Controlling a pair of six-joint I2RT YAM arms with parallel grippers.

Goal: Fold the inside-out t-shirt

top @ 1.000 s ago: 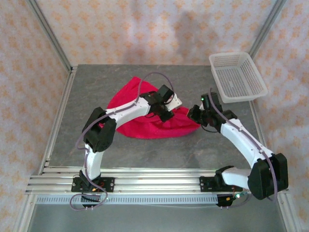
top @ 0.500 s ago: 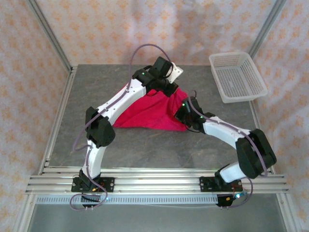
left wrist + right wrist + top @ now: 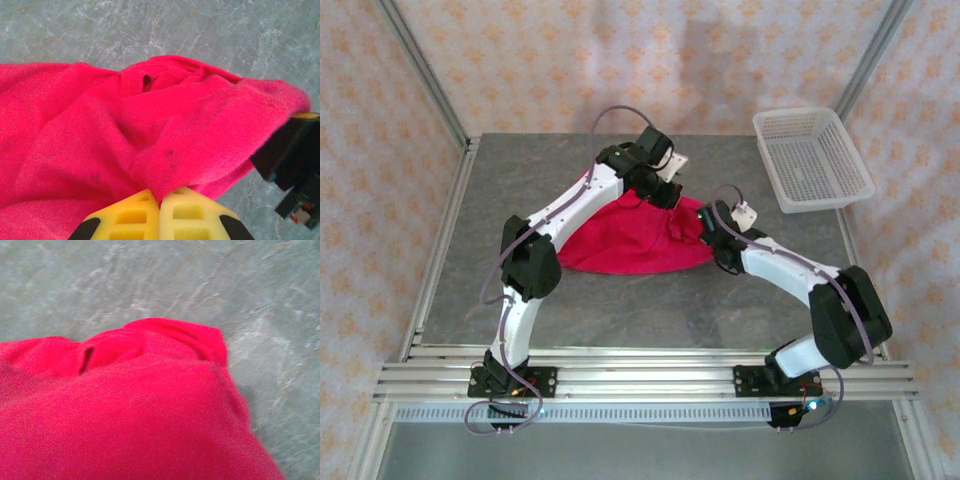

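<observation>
Two yellow pads (image 3: 132, 217) pinching t-shirt (image 3: 100, 135), basket (image 3: 812, 158) at the far right corner

Top external camera: fixed high behind the near edge of the grey stone-patterned desk (image 3: 620, 310), facing down and forward, covering the whole surface. Left and right wrist cameras: close range, each facing the bright red soft cloth t-shirt (image 3: 630, 245) with desk beyond. All three views share this t-shirt; both wrist views share one slit-marked fold.
</observation>
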